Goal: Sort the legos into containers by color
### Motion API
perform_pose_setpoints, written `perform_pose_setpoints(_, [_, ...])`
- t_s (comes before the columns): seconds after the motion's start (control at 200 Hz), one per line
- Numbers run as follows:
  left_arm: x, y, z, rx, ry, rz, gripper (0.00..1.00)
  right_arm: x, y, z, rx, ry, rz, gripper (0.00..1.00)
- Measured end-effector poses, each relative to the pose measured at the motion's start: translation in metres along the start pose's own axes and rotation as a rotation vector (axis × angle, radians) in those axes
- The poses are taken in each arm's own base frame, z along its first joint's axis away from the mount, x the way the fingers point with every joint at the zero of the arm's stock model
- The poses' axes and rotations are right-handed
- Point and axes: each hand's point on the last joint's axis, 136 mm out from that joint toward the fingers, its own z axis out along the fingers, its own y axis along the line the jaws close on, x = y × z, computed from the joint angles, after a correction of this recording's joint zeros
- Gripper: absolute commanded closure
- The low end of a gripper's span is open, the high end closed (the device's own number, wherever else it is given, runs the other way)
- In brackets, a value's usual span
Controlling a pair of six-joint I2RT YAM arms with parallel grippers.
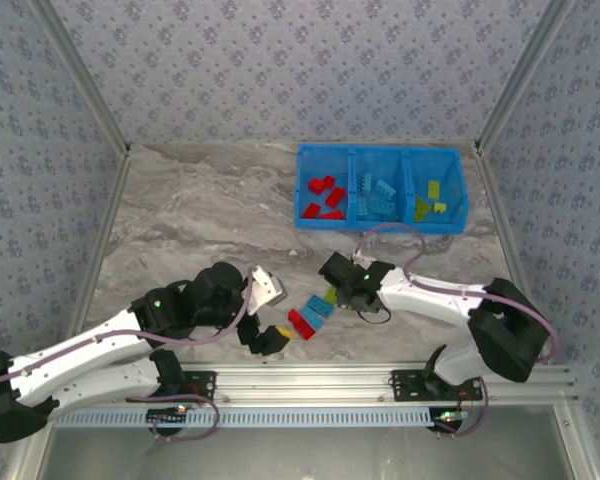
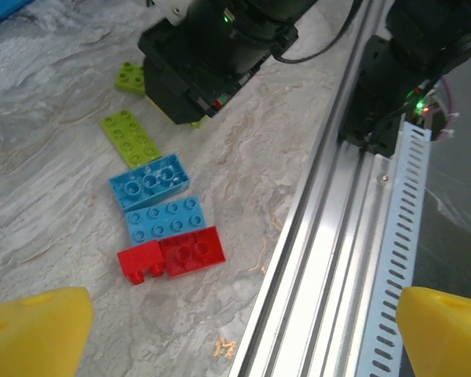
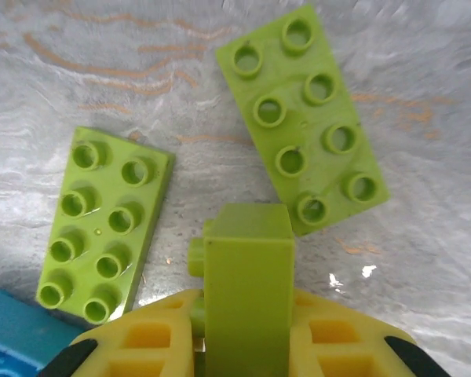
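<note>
The right gripper [image 3: 247, 345] pinches a boxy, studded lime brick [image 3: 247, 267]; the left gripper [image 2: 239, 334] stands spread wide.

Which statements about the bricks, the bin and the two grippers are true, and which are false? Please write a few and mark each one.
1. The right gripper is shut on a lime green brick. True.
2. The left gripper holds a red brick. False: its jaws stand open and hold nothing.
3. In the top view, the red bricks inside the blue bin lie in its left compartment. True.
4. Every brick on the table is lime green. False: two light blue bricks lie there too.
</note>
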Motion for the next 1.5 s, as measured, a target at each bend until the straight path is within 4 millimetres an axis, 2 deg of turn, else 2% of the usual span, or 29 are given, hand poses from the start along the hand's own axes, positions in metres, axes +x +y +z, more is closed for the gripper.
perform_pose_setpoints(0.125, [-0.013,-0.009,0.001,0.054,-0.058,0.012,0.01,-0.028,-0.003,-0.036,-0.038,-0.120,0.009,0.81])
perform_pose_setpoints(0.21, [-0.021,-0.012,0.002,0.071,-0.101,0.004,0.01,-0.056,-0.015,-0.061,-0.047,-0.209,0.028,0.81])
perform_pose_setpoints(0.32, [-0.033,-0.013,-0.001,0.079,-0.167,-0.014,0.01,-0.101,-0.049,-0.081,-0.014,-0.318,0.102,0.81])
perform_pose_setpoints(0.415, [-0.045,-0.014,-0.006,0.080,-0.232,-0.033,0.01,-0.133,-0.085,-0.084,0.048,-0.364,0.166,0.80])
perform_pose_setpoints(0.53, [-0.055,-0.010,-0.013,0.058,-0.299,-0.064,0.01,-0.173,-0.127,-0.073,0.126,-0.368,0.240,0.78])
perform_pose_setpoints(0.685, [-0.051,0.006,-0.015,-0.017,-0.328,-0.137,0.01,-0.232,-0.163,-0.041,0.190,-0.332,0.295,0.75])
perform_pose_setpoints(0.745, [-0.046,0.013,-0.015,-0.052,-0.325,-0.172,0.01,-0.254,-0.171,-0.025,0.196,-0.309,0.303,0.69])
perform_pose_setpoints(0.859, [-0.039,0.026,-0.017,-0.119,-0.321,-0.251,0.01,-0.292,-0.177,0.002,0.205,-0.289,0.301,0.51])
perform_pose_setpoints(0.954, [-0.033,0.036,-0.019,-0.168,-0.326,-0.320,0.01,-0.312,-0.177,0.016,0.212,-0.275,0.277,0.47])
perform_pose_setpoints(1.089, [-0.019,0.053,-0.022,-0.251,-0.328,-0.428,0.01,-0.319,-0.173,0.018,0.201,-0.255,0.265,0.46])
perform_pose_setpoints(1.219, [-0.001,0.076,-0.027,-0.375,-0.343,-0.570,0.01,-0.309,-0.166,-0.001,0.151,-0.257,0.263,0.45])
perform_pose_setpoints(1.284, [0.012,0.091,-0.033,-0.458,-0.358,-0.678,0.02,-0.297,-0.159,-0.021,0.104,-0.270,0.260,0.40])
perform_pose_setpoints(1.369, [0.029,0.108,-0.041,-0.565,-0.385,-0.824,0.04,-0.281,-0.143,-0.062,0.022,-0.321,0.245,0.34])
perform_pose_setpoints(1.419, [0.039,0.115,-0.046,-0.620,-0.396,-0.893,0.04,-0.272,-0.126,-0.088,-0.035,-0.361,0.208,0.31])
perform_pose_setpoints(1.499, [0.054,0.123,-0.050,-0.679,-0.411,-0.992,0.04,-0.251,-0.088,-0.126,-0.149,-0.414,0.125,0.26])
